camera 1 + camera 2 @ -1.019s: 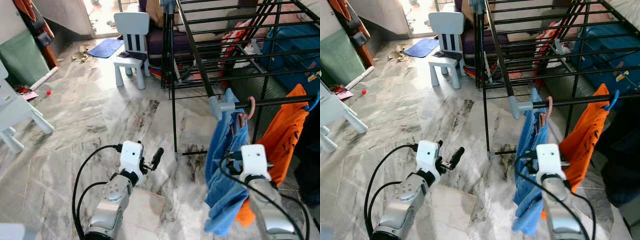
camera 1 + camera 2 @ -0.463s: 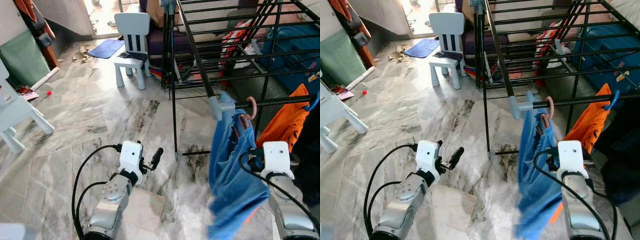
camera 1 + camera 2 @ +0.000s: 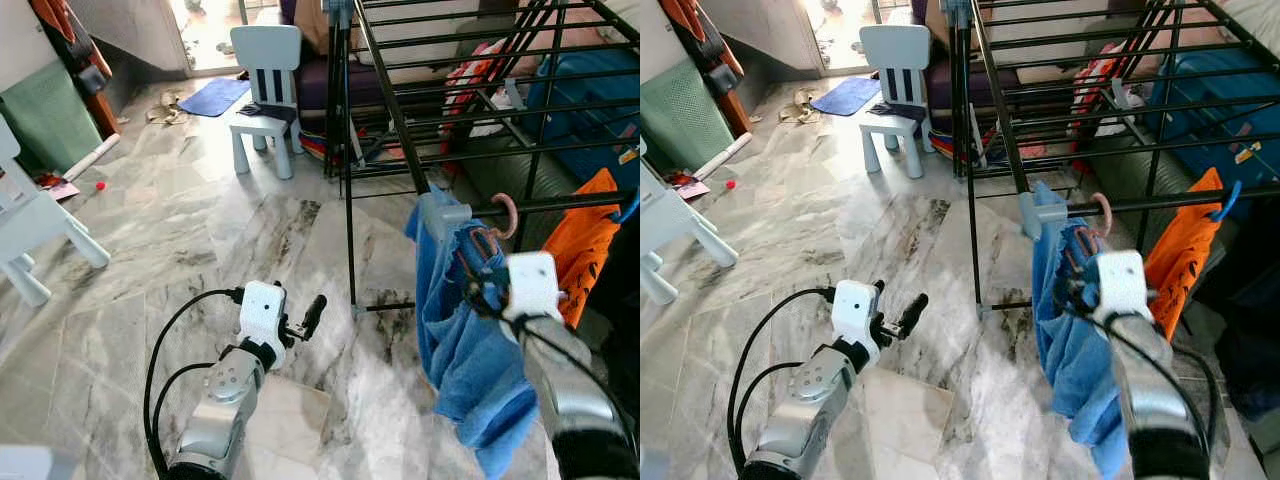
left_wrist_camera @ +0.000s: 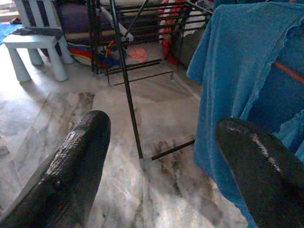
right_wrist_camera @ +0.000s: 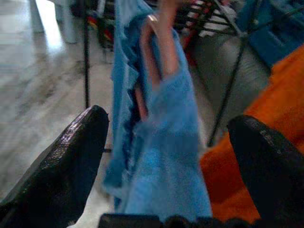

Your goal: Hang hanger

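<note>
A blue shirt (image 3: pixel 458 335) hangs on a pink hanger (image 3: pixel 503 213), whose hook sits over the black rail (image 3: pixel 560 203) of the drying rack. My right gripper (image 3: pixel 480 297) is raised right against the shirt's upper part, just below the hook. In the right wrist view its fingers (image 5: pixel 66 166) stand wide apart, open, with the shirt (image 5: pixel 164 142) and the pink hanger (image 5: pixel 159 52) ahead between them. My left gripper (image 3: pixel 305 322) is held low over the marble floor, open, well left of the rack.
An orange garment (image 3: pixel 590 235) hangs on the same rail to the right. The rack's upright pole (image 3: pixel 347 200) stands between my arms. A small white chair (image 3: pixel 262 95) is at the back, another white chair (image 3: pixel 35 235) at far left, and a blue box (image 3: pixel 590 95) behind the rack.
My right arm moved right, then back up and left against the shirt. The shirt billowed out and now hangs bunched closer to the rail end. The left arm has not moved.
</note>
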Tool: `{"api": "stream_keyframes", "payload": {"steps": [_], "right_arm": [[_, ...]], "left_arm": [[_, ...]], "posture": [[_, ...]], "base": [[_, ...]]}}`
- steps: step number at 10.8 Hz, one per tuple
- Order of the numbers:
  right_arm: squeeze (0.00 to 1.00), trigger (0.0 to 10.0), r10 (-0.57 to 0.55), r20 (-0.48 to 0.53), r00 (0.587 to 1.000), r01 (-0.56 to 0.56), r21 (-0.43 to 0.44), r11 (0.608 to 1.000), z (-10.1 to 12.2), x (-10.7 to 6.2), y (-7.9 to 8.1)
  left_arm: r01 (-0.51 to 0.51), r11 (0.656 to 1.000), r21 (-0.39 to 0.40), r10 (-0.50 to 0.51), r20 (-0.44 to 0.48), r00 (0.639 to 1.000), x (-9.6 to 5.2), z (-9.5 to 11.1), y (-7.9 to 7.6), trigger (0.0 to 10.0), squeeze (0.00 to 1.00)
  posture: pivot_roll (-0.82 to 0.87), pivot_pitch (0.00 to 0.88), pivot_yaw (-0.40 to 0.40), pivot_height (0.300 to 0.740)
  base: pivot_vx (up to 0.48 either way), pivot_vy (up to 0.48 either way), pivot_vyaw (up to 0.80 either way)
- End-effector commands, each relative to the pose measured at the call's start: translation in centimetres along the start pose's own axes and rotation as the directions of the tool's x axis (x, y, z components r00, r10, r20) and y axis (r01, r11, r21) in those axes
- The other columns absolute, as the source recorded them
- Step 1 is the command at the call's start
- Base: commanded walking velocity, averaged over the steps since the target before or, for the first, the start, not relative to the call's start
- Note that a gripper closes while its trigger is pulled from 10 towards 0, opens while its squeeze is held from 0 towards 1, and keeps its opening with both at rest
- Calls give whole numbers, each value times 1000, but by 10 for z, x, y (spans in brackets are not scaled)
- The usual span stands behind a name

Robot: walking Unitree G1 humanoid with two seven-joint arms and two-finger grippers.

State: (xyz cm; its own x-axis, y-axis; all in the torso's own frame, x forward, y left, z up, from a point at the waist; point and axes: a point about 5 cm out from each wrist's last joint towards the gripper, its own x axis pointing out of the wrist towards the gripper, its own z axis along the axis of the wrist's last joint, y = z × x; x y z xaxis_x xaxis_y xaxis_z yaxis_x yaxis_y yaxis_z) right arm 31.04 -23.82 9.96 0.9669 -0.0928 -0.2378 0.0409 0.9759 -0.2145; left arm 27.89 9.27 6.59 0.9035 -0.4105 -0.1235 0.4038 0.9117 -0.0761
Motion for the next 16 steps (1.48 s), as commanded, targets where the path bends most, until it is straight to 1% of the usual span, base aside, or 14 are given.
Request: {"api": "stream_keyframes", "payload": {"steps": [1,2,5,6,8,10,11,12,14,16], "right_arm": [[0,3059,9,-14,1000,-9,15,1000,0,3,-1],[0,0,23,-23,999,-22,50,999,-1,5,-1],[0,0,51,-59,997,-47,71,996,-7,4,-4],[0,0,41,-64,997,-36,73,997,-8,4,-8],[0,0,41,-69,997,-36,78,996,-8,4,-9],[0,0,58,-86,995,-50,86,995,-10,2,-7],[0,0,71,-107,992,-60,106,993,-16,-2,-2],[0,0,79,-114,990,-67,108,992,-20,-5,2],[0,0,74,-124,990,-60,111,992,-23,-8,3],[0,0,51,-132,990,-38,104,994,-24,-9,-2]], "left_arm": [[-4,1000,13,4,-12,1000,1,0,2,10000,0],[-8,1000,14,8,-15,1000,0,-1,2,10000,0],[-6,1000,19,6,-25,1000,-1,-2,2,10000,0],[-4,1000,19,5,-27,1000,0,-3,1,10000,0],[-1,1000,18,1,-29,1000,0,-3,0,10000,0],[-6,1000,18,6,-29,1000,0,-3,1,10000,0],[-7,1000,18,7,-31,999,0,-4,1,10000,0],[-5,1000,17,5,-31,1000,0,-4,1,10000,0],[-1,1000,18,1,-30,1000,0,-3,1,10000,0],[0,1000,18,0,-31,1000,1,-4,0,10000,0]], "posture": [[-142,57,74,740],[-138,58,72,740],[-144,58,74,740],[-146,58,74,740],[-147,59,74,740],[-144,60,72,740],[-144,60,72,740],[-148,63,72,740],[-150,62,73,740],[-152,62,73,740]], "base": [[0,0,0],[0,0,0],[0,0,0],[0,0,0],[0,0,0],[0,0,0],[0,0,0],[0,0,0],[0,0,0],[0,0,0]]}}
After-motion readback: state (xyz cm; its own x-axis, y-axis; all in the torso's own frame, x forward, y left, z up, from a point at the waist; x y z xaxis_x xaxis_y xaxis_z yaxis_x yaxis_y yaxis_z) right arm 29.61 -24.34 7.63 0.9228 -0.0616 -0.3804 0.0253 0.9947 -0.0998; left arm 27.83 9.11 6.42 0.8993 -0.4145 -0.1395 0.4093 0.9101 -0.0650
